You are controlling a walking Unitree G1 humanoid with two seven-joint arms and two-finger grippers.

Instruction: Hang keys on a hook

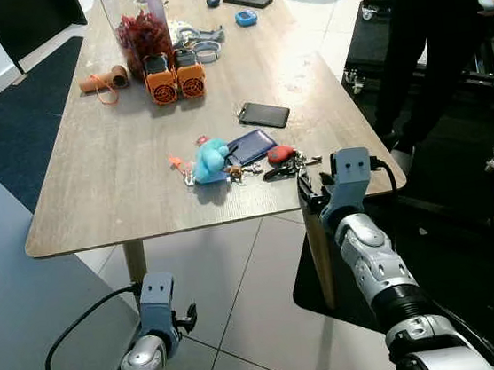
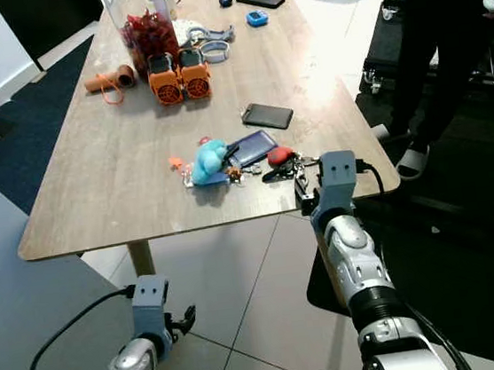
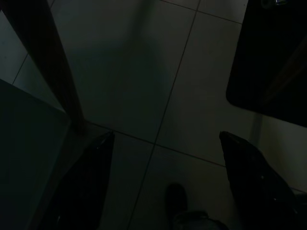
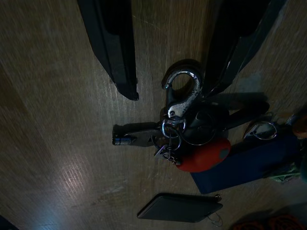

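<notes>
Keys point(image 4: 184, 132), one bunch, between right hand point(image 4: 177, 86) fingers.

No legible text, label, brand, number or sign is found in any view. The dark phone point(image 1: 264, 114) beyond the right hand point(image 1: 311, 185) on the bench point(image 1: 122, 181) shows a blank face. The blue card case point(image 1: 250, 146) just beyond that hand carries no readable marking. The keys point(image 4: 184, 129) between the hand's fingers, with their red fob point(image 4: 206, 155) and metal clip point(image 4: 184, 93), show no stamp or engraving that can be made out. The orange units point(image 1: 175, 77) far across the bench are too small to read. The left wrist view is too dark for any marking.
</notes>
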